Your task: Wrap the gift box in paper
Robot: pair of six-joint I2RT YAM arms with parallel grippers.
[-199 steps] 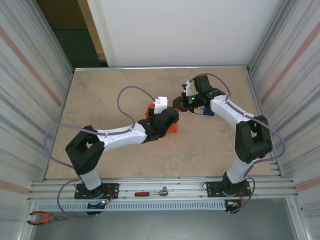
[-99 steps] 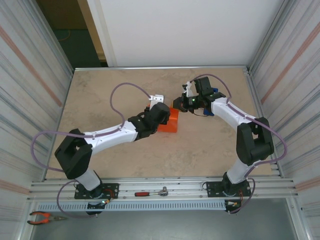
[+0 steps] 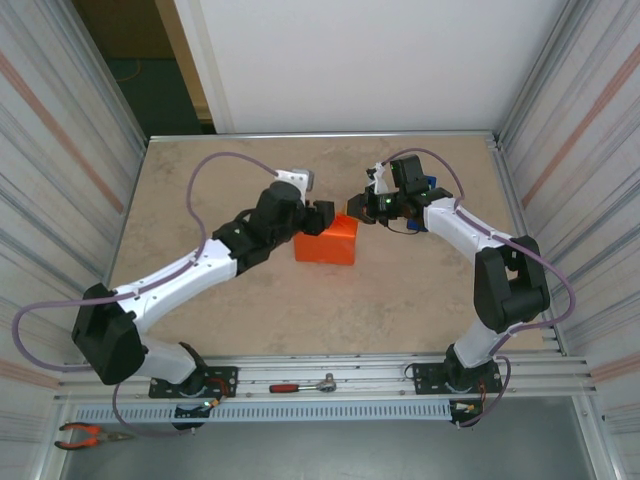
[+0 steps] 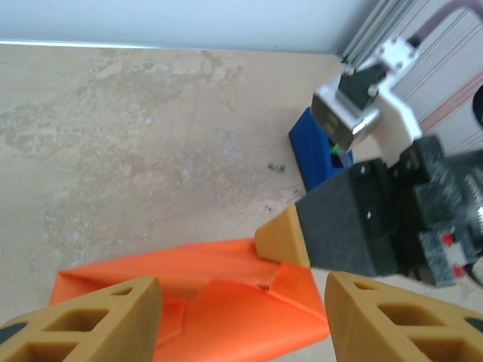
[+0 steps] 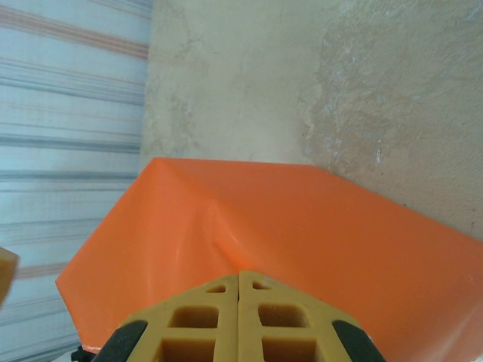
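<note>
The left gripper (image 3: 322,214), fingers spread, has pulled back off the folded orange paper (image 3: 328,243) lying mid bench (image 3: 200,180), so the right gripper (image 3: 352,205), fingers pressed together, alone pins its corner.

Top view high, looking down, both wrist views close-in — all sharing the paper (image 3: 327,242)

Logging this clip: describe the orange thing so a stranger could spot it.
Look at the middle of the beige table, where both arms meet. The paper lies there as a folded block, between the left gripper and the right gripper. It is bright orange; the blue block nearby is smaller.
</note>
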